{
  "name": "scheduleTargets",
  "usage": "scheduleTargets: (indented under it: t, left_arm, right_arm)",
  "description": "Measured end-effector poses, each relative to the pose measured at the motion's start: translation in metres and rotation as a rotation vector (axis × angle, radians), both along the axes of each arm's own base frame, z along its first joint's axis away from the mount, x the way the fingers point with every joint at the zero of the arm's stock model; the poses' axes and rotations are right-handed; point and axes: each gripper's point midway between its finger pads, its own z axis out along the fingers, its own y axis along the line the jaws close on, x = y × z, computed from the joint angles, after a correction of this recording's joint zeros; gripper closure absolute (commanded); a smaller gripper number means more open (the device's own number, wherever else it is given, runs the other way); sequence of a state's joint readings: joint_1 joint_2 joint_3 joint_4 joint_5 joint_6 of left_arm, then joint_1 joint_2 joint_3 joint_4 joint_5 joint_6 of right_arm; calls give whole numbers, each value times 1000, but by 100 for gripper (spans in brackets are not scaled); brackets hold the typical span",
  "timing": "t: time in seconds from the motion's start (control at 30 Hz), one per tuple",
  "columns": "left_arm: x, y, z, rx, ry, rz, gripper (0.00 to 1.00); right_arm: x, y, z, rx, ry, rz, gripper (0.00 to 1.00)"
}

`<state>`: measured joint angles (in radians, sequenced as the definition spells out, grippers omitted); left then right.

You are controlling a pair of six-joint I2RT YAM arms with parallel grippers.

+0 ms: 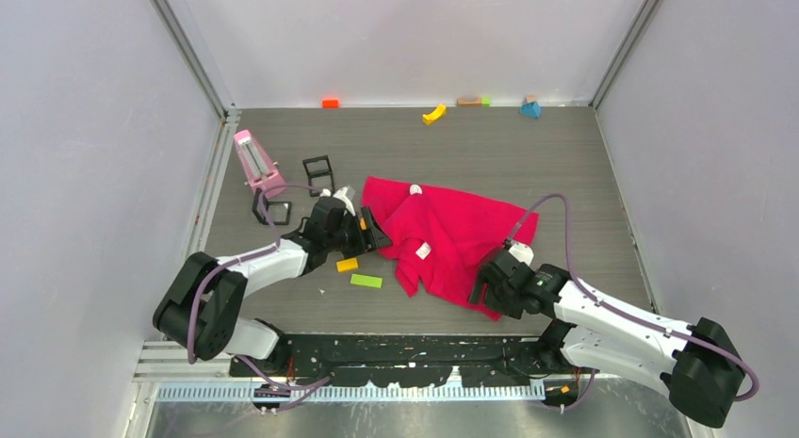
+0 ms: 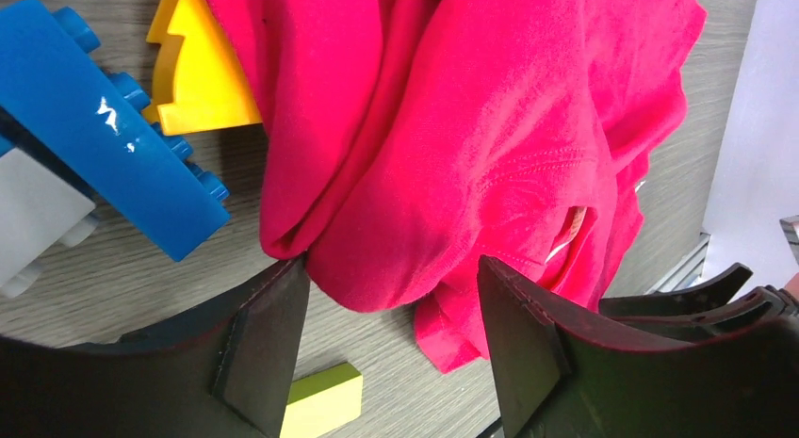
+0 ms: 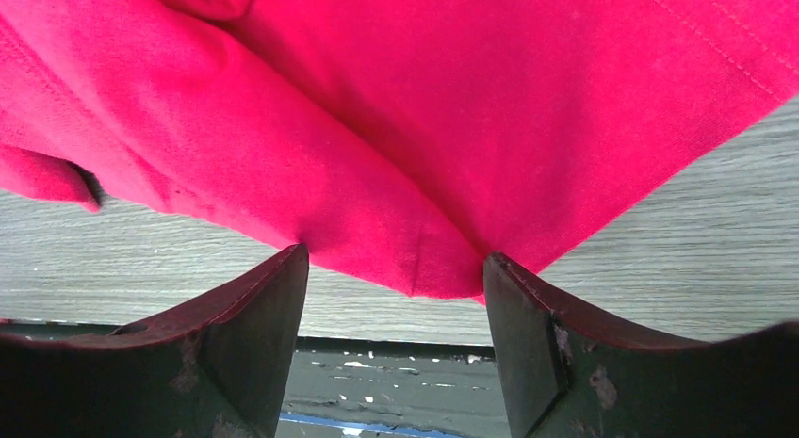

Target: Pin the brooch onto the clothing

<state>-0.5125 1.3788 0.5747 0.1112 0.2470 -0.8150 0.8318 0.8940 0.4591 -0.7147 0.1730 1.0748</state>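
Observation:
The clothing (image 1: 452,233) is a crimson-red T-shirt lying crumpled in the middle of the table, with a small white label (image 1: 423,251) showing. My left gripper (image 1: 369,233) is at its left edge. In the left wrist view that gripper (image 2: 391,268) is open, with a rounded fold of the shirt (image 2: 452,174) at its fingertips. My right gripper (image 1: 485,287) is at the shirt's near right corner. It is open too (image 3: 396,259), and the corner of the fabric (image 3: 443,268) hangs between its tips. The brooch is out of view.
A lime-green block (image 1: 366,281) and an orange block (image 1: 347,264) lie beside the left gripper. A blue brick (image 2: 113,127) and a yellow piece (image 2: 203,75) sit against the shirt. Black frames (image 1: 318,170) and a pink object (image 1: 256,160) stand back left. The table's near edge (image 3: 396,348) runs under the right gripper.

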Motion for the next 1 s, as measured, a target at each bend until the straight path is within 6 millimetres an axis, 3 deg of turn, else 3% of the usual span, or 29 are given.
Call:
scheduleTargets:
  t: [0.13, 0.43, 0.53, 0.6, 0.67, 0.77, 0.87, 1.0]
  left_arm:
    - [1, -5, -3, -23, 16, -1, 42]
    - [3, -9, -6, -40, 27, -1, 83]
    - [3, -9, -5, -42, 25, 0, 95]
    - [3, -9, -2, -44, 17, 1, 100]
    - [3, -7, 4, -41, -1, 1, 100]
    - [6, -2, 21, -8, -41, -4, 100]
    - [18, 1, 52, 37, -117, -4, 100]
    - [42, 10, 109, 125, -253, 16, 100]
  right_arm:
    - [-2, -4, -5, -14, 6, -10, 39]
    - [0, -3, -8, -22, 7, -21, 69]
    - [1, -3, -9, -17, 0, -23, 86]
    - [2, -2, -10, -16, -5, -21, 96]
    - [4, -2, -9, -16, -14, -23, 99]
    - [9, -4, -7, -21, -45, -28, 99]
    - [21, -8, 3, -54, -96, -24, 99]
    - [67, -14, 49, -88, -215, -73, 99]
